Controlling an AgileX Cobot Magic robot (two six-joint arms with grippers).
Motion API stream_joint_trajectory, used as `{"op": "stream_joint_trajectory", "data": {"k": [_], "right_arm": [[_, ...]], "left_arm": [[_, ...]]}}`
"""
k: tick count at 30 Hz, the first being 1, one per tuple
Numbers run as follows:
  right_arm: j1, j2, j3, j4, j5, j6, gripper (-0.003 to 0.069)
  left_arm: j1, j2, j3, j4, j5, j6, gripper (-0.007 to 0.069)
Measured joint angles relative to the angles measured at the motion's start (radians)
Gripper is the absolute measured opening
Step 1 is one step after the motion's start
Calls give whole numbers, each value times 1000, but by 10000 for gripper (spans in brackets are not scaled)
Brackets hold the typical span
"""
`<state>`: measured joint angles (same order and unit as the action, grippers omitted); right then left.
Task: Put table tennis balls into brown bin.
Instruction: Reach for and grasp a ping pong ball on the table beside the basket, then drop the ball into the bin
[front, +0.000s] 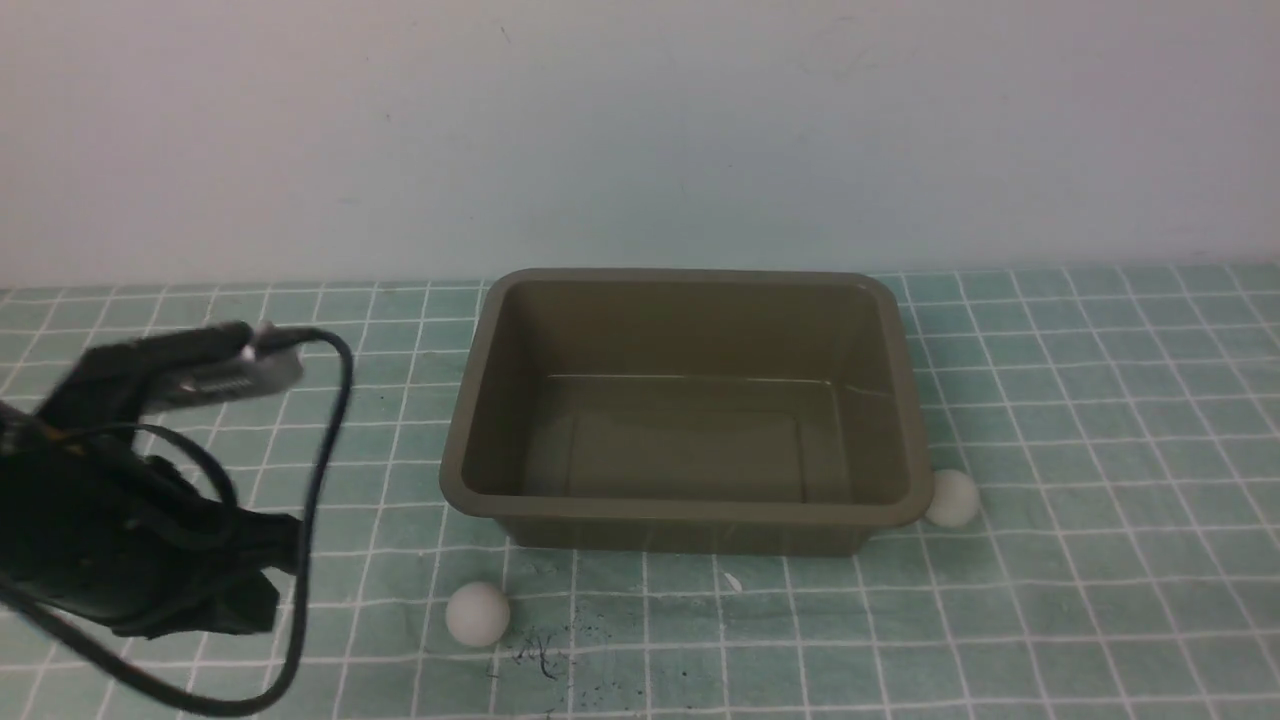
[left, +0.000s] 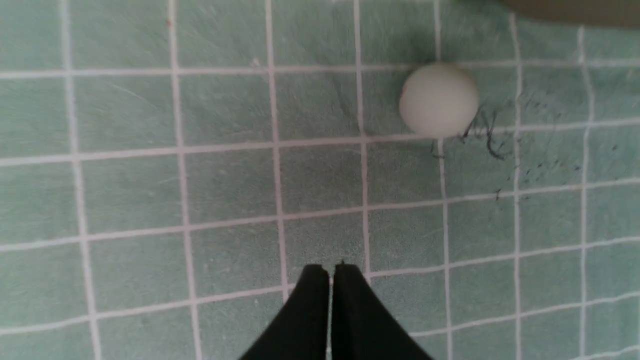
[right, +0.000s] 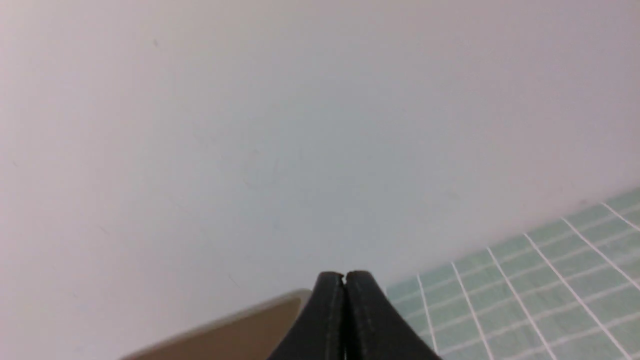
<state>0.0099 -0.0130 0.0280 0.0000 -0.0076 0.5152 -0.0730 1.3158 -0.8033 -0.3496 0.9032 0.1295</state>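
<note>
**Approach to the first ball, nothing binned yet**

Reach-in is the step in hand, by my reading. The brown bin (front: 690, 530) stands empty on the green gridded tabletop (front: 1100, 600), and both table tennis balls lie outside it. One ball (front: 477, 613) sits in front of the bin's left front corner, a little apart from it and beside some dark scribble marks (left: 487, 137). The other ball (front: 952, 497) lies just beside the bin's right front corner; whether it touches the wall I cannot tell.

The left gripper (left: 330, 272) hangs over bare tabletop with its jaws pressed nearly together, only a hairline between them, holding nothing. In the left wrist view the near ball (left: 439, 100) lies ahead of the fingertips and off to one side, clearly apart from them. The next move likely calls for opening the jaws, shifting across until the ball sits between them, then lowering.

The right gripper (right: 344, 277) is likewise closed on nothing, faces the wall, and does not appear in the front view.
</note>
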Motion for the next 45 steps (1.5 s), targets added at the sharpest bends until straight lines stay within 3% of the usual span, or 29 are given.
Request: {"op": "stream_joint_trajectory", "data": {"k": [8, 12, 16, 19, 20, 22, 24, 27, 30, 33, 36, 41, 45], "right_arm": [[2, 0, -5, 0, -45, 25, -15], [28, 79, -143, 0, 197, 66, -15], [65, 230, -318, 0, 422, -14, -15], [114, 444, -511, 16, 646, -154, -15], [114, 455, -520, 19, 655, -160, -15], [128, 593, -615, 46, 748, -226, -15], [129, 686, -670, 69, 791, -270, -15], [129, 783, -723, 96, 826, -306, -15], [129, 887, -773, 104, 852, -317, -15], [124, 992, -821, 102, 891, -332, -1], [59, 1143, -901, 100, 930, -363, 43], [11, 1302, -968, 157, 937, -420, 129], [29, 1494, -1047, 282, 889, -558, 307]], "left_arm": [[-222, 150, -18, 19, -202, 41, -5], [-278, 168, -27, 23, -280, 74, 29], [-284, 213, -29, 22, -329, 85, 141], [-285, 291, -29, 22, -375, 118, 318], [-285, 295, -29, 22, -375, 118, 318], [-285, 343, -29, 19, -413, 133, 438], [-285, 368, -29, 18, -440, 135, 465], [-285, 375, -30, 9, -448, 135, 425], [-285, 375, -33, -2, -438, 134, 303], [-271, 374, -56, 0, -339, 129, 312], [-243, 321, -111, 18, -166, 121, 312], [-245, 205, -178, 14, -102, 121, 312], [-292, 173, -301, -16, -102, 116, 312]]}}
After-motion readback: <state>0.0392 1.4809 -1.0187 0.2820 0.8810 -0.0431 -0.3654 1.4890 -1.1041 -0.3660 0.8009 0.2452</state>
